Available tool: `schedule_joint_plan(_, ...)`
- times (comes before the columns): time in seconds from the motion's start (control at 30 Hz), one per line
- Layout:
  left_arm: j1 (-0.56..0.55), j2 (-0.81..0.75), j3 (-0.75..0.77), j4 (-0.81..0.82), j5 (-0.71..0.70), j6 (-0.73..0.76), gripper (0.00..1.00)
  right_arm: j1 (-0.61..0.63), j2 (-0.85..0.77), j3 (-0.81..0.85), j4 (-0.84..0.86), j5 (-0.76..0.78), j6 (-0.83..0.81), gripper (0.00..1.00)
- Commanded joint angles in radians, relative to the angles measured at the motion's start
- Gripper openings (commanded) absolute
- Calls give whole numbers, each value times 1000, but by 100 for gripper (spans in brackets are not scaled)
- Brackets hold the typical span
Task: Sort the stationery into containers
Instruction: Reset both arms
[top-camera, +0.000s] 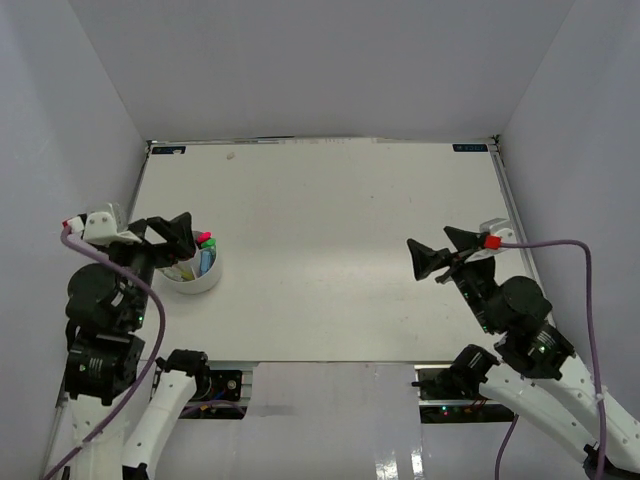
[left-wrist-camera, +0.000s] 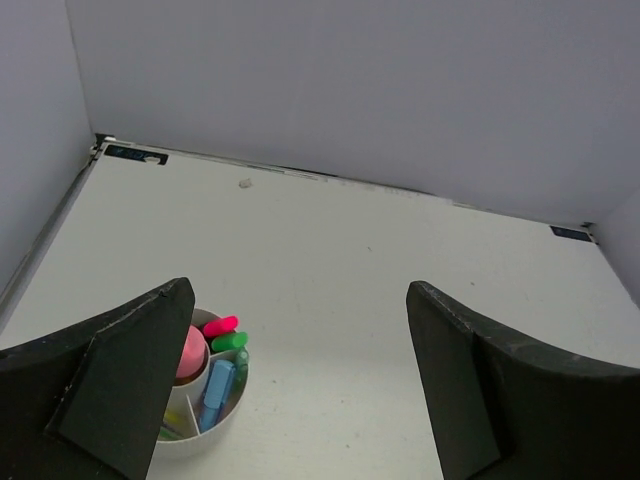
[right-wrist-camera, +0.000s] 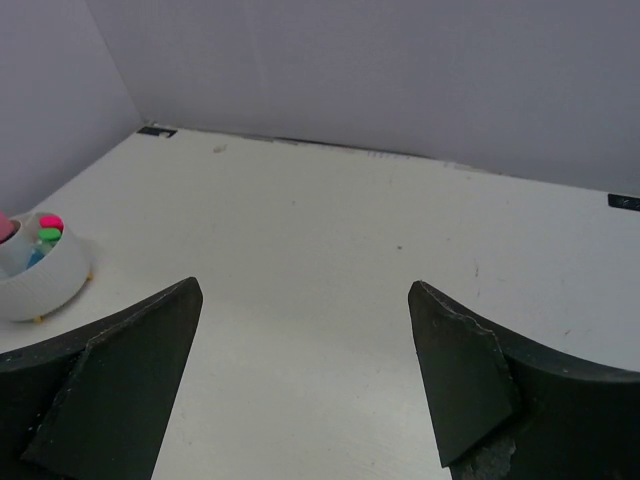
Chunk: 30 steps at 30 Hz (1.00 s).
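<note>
The container, a small round white bowl (top-camera: 203, 282) with inner dividers, stands on the left of the table. Stationery sits in it: a pink stubby cylinder (left-wrist-camera: 192, 350), a pink highlighter (left-wrist-camera: 220, 326), a green highlighter (left-wrist-camera: 229, 341) and a blue pen (left-wrist-camera: 217, 390). My left gripper (top-camera: 176, 243) hovers near the bowl, open and holding nothing; in the left wrist view its left finger (left-wrist-camera: 120, 380) hides part of the bowl (left-wrist-camera: 205, 438). My right gripper (top-camera: 430, 242) is open and empty above the right of the table, far from the bowl (right-wrist-camera: 45, 288).
White walls close in the table (top-camera: 340, 250) on the left, back and right. A small dark mark (left-wrist-camera: 245, 183) lies near the back edge. Purple cables (top-camera: 570, 245) run along both arms.
</note>
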Motion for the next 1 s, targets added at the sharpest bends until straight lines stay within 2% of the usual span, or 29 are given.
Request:
schedule_joint_plan(0.0, -53, -37, 69, -178, 41, 11, 98, -1, -98, 55, -139, 60, -29, 90)
schedule_joint_plan(0.13, -92, -94, 86, -298, 3, 8, 98, 1, -224, 66, -219, 91, -57, 90)
schedule_joint_plan(0.37, -179, -198, 9, -340, -72, -13, 98, -1, -422, 31, -296, 165, -78, 90)
schedule_joint_plan(0.63, -221, -272, -19, -364, -51, -42, 98, -1, -482, -28, -305, 163, -77, 90)
schedule_joint_plan(0.97, -265, -389, -34, -355, -112, -58, 98, -1, -508, -51, -296, 171, -75, 90)
